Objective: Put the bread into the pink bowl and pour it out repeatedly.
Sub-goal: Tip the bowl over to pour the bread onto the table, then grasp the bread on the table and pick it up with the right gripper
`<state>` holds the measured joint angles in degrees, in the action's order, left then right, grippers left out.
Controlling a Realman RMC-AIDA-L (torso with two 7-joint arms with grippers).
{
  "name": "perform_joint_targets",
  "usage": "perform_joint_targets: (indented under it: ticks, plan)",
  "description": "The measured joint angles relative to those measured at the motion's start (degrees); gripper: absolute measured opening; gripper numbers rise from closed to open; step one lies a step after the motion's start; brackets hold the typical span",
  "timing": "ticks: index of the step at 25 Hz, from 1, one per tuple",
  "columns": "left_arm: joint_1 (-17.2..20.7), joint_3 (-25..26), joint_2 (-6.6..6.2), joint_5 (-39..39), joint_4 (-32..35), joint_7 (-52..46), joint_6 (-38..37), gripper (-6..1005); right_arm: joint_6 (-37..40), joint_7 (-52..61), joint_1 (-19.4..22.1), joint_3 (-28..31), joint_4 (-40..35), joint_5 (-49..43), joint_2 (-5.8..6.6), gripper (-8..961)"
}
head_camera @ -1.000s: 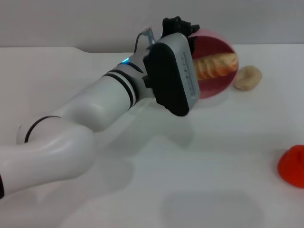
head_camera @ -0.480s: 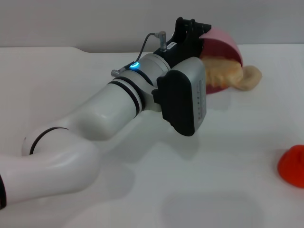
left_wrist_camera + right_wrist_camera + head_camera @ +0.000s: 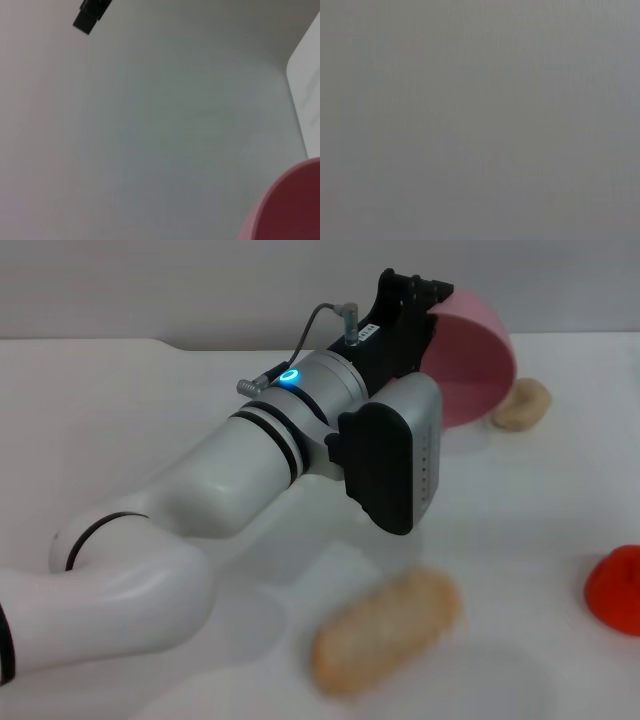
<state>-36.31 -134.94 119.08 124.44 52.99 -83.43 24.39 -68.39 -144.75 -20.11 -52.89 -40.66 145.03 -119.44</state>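
Note:
The pink bowl (image 3: 478, 362) is held up at the back of the table, tipped over so its mouth faces me, tilted down. My left gripper (image 3: 424, 296) is shut on the bowl's rim. A piece of that rim (image 3: 286, 209) shows in the left wrist view. The bread (image 3: 386, 632) lies on the table near the front, well apart from the bowl, tan side up and blurred. Nothing is visible inside the bowl. My right gripper is out of view.
A small beige knotted bun (image 3: 522, 404) sits just right of the bowl. A red object (image 3: 616, 588) is at the right edge of the table (image 3: 520, 520). My left arm (image 3: 230, 480) stretches across the table's left half.
The left gripper rolled the bowl further over, its mouth still facing me but tilted further down. The bread, inside the bowl before, has dropped out and landed near the table's front.

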Motion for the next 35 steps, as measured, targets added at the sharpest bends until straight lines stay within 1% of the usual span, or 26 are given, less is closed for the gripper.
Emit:
perform_joint_targets:
  ticks: [14, 15, 16, 17, 18, 20, 21, 22, 24, 27, 31, 35]
  plan:
    - [-0.89, -0.43, 0.0, -0.1, 0.15, -3.47, 0.27, 51, -0.09, 0.0, -0.28, -0.71, 1.04, 0.0, 0.0, 604]
    - [-1.51, 0.08, 0.0, -0.37, -0.02, -6.81, 0.27, 51, -0.09, 0.0, -0.28, -0.71, 1.25, 0.0, 0.0, 604]
    - [-1.51, 0.08, 0.0, -0.37, -0.02, -6.81, 0.27, 51, -0.08, -0.01, -0.32, -0.71, 1.51, 0.0, 0.0, 605]
    - [-2.3, 1.99, 0.01, -0.38, -0.15, -12.98, 0.25, 51, -0.09, -0.01, -0.4, -0.7, 1.79, 0.0, 0.02, 605]
    - [-2.83, 3.6, -0.02, -0.33, -0.21, -17.0, 0.11, 51, -0.08, -0.01, -0.52, -0.64, 2.17, 0.0, 0.05, 605]
    - [-2.83, 3.6, -0.02, -0.33, -0.21, -17.0, 0.11, 51, -0.09, -0.16, -0.81, -0.34, 3.09, 0.0, 0.09, 606]
    - [-4.52, 6.87, -0.06, -0.25, -1.03, -24.32, -1.36, 51, -0.09, -0.24, -1.03, -0.17, 3.75, 0.0, 0.14, 607]
    - [-5.54, 9.22, -0.11, -0.26, -1.52, -28.32, -2.89, 51, -0.08, -0.3, -1.23, -0.07, 4.33, 0.04, 0.18, 607]
    - [-6.2, 11.38, -0.19, -0.33, -1.79, -31.5, -4.36, 51, -0.08, -0.39, -1.48, -0.04, 5.31, 0.33, 0.25, 609]
    - [-7.29, 16.6, -0.36, -0.46, -1.83, -36.82, -9.39, 51, 0.29, -0.45, -1.61, 0.06, 6.4, 0.5, 0.32, 610]
    - [-8.85, 25.01, -0.59, -0.53, -1.8, -41.61, -19.25, 51, 0.87, -0.46, -2.13, 0.78, 8.39, 0.54, 0.4, 612]
    - [-10.87, 36.85, -0.8, -1.32, -2.17, -43.05, -34.24, 51, 3.1, -0.48, -2.94, 1.48, 10.35, 0.57, 0.59, 614]
